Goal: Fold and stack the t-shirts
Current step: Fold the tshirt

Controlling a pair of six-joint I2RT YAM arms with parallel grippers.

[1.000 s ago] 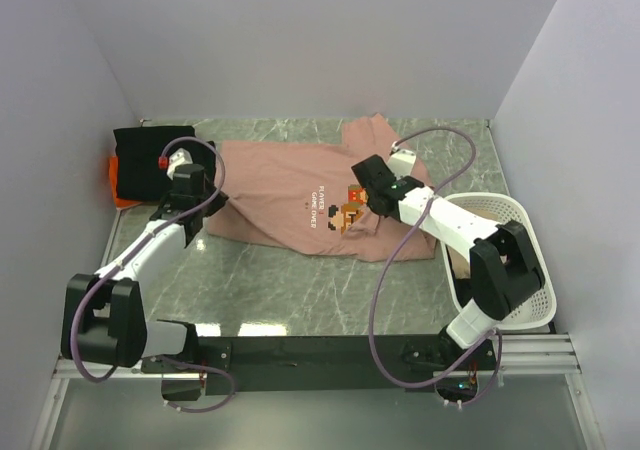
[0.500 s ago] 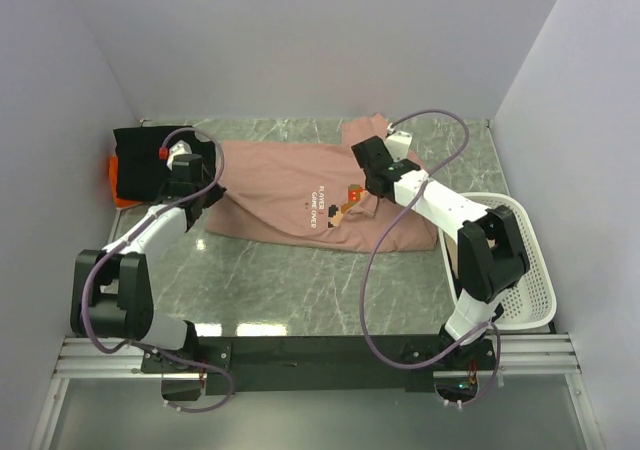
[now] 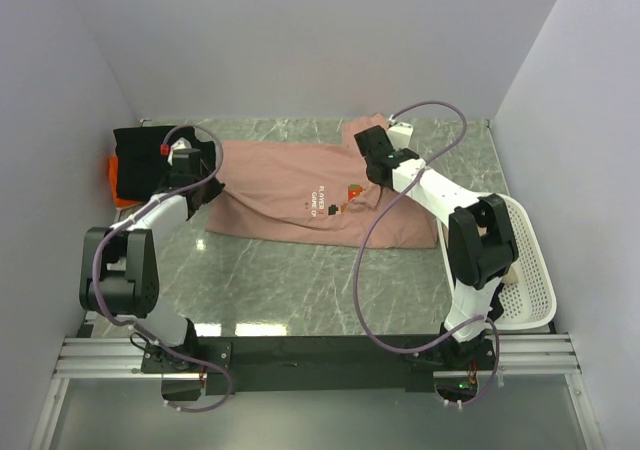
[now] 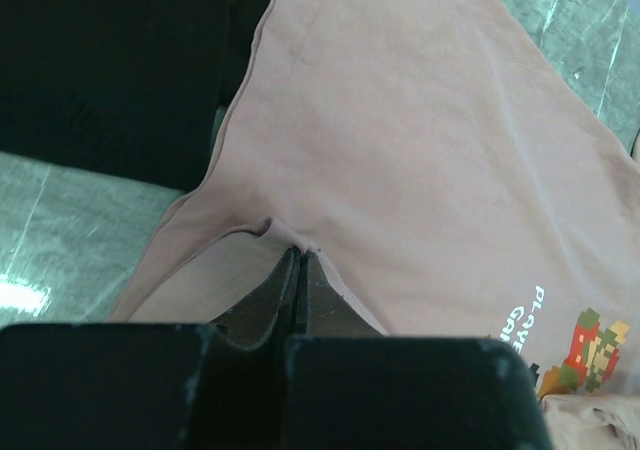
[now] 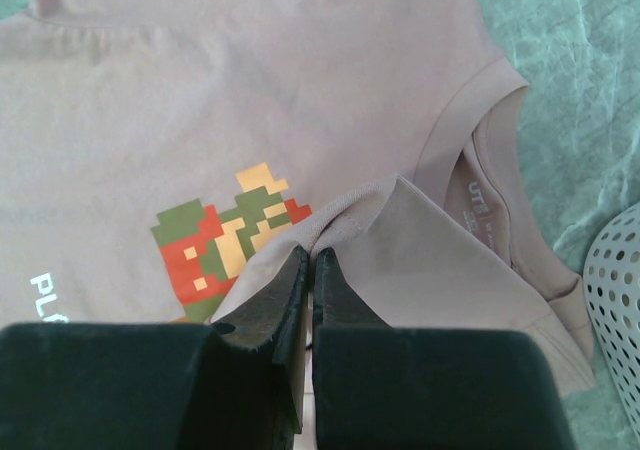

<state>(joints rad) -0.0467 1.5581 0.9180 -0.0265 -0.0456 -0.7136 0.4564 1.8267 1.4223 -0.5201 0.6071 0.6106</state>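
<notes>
Bare table point(image 3: 300, 280) lies open before the pink shirt point(image 3: 280, 185); basket point(image 3: 532, 270) blocks right, black shirt point(image 3: 138, 152) left.

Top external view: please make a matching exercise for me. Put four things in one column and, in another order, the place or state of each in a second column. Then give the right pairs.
Things:
1. pink t-shirt
2. black t-shirt
3. orange t-shirt
4. laundry basket

Places or states:
A. at the right edge, white mesh
B. under another shirt, only its edge showing
C. spread out in the middle
D. on top of the pile in the far left corner

Pairs: 1-C, 2-D, 3-B, 4-A
</notes>
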